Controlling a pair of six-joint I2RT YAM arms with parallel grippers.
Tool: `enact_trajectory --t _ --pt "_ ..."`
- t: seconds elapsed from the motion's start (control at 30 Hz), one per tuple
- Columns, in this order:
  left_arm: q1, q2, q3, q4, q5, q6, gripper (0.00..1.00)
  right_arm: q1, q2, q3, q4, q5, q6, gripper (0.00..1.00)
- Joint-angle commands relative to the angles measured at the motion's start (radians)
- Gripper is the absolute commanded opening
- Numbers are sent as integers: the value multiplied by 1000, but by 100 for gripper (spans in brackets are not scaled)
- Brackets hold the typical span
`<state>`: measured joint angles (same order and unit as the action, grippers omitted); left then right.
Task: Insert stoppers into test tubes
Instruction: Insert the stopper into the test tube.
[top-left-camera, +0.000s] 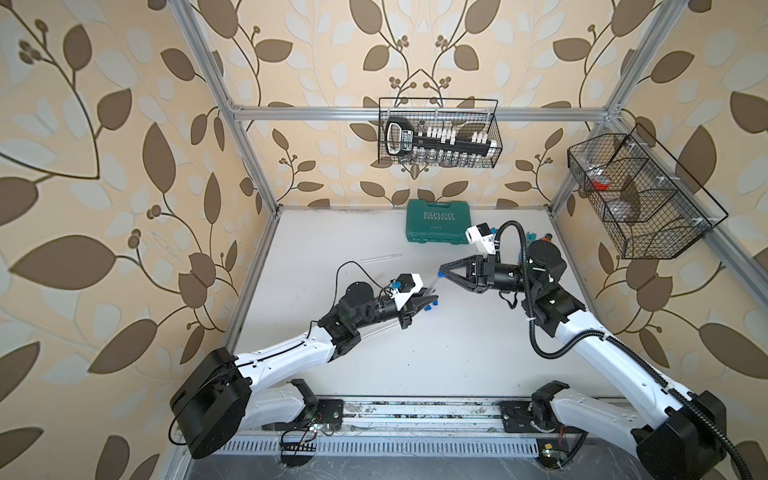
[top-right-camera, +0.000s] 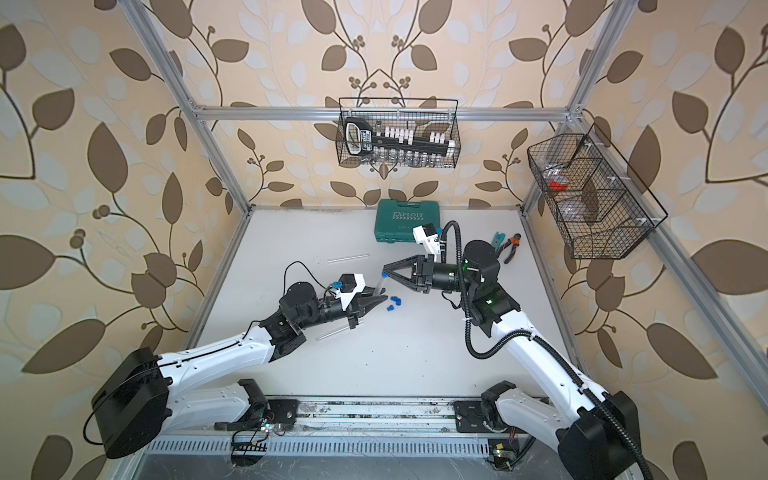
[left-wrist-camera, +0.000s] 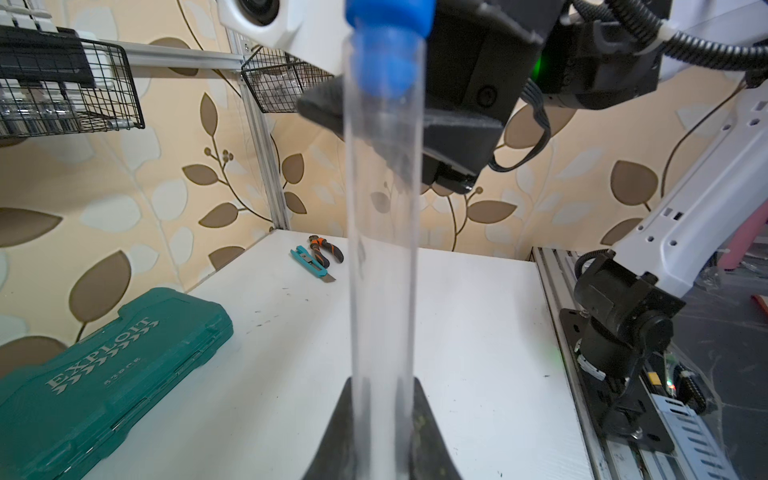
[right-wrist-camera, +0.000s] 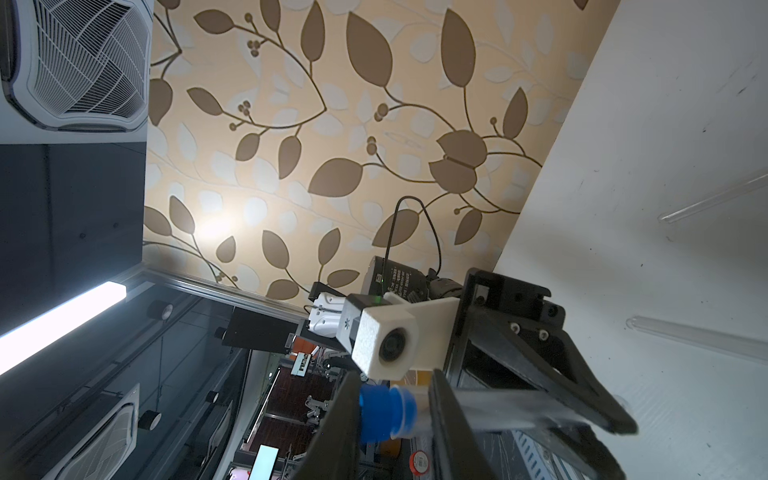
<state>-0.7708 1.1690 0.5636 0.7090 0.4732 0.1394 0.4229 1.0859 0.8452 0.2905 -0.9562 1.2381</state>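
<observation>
The left tool (top-left-camera: 432, 298) is clenched on the lower part of a clear test tube (left-wrist-camera: 382, 249). The tube is held off the desk (top-left-camera: 436, 353) with its open end raised toward the right tool (top-left-camera: 441, 272). The right tool is closed on a blue stopper (right-wrist-camera: 384, 411); the stopper's narrow end is seen inside the tube's mouth, while its wider head sits outside between the fingers.

A green case (top-left-camera: 440, 226) is placed at the far edge of the desk. Pliers (top-right-camera: 513, 245) and a teal knife (top-right-camera: 497, 239) are laid to its right, behind the right arm. A spare tube (top-right-camera: 348, 258) is laid flat beyond the left tool, and a second tube (top-right-camera: 338, 332) is partly hidden beneath the left arm. Loose stoppers (top-right-camera: 394, 299) are scattered on the desk just beside the left tool's tip.
</observation>
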Motion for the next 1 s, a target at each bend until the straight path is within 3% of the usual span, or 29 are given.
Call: enact_trajectory --t 0.0,0.47,0.67,0.8,0.87,0.97 --pt "-12 -124 189 409 54 34 0 19 73 -93 -331 -12 -75 25" --pt "-12 -141 213 401 64 57 0 19 108 -117 -369 -4 -115 25" --pt "-12 -165 202 307 42 111 0 18 102 -93 -409 4 -143 26" --pt "-12 -193 205 -22 -18 203 0 -28 60 12 -320 -44 -117 43" --pt "-12 -214 220 -262 -72 239 0 -65 35 116 -388 -43 -201 53" --pt "-12 -227 178 -451 -141 220 0 -101 -2 232 -449 -47 -313 68"
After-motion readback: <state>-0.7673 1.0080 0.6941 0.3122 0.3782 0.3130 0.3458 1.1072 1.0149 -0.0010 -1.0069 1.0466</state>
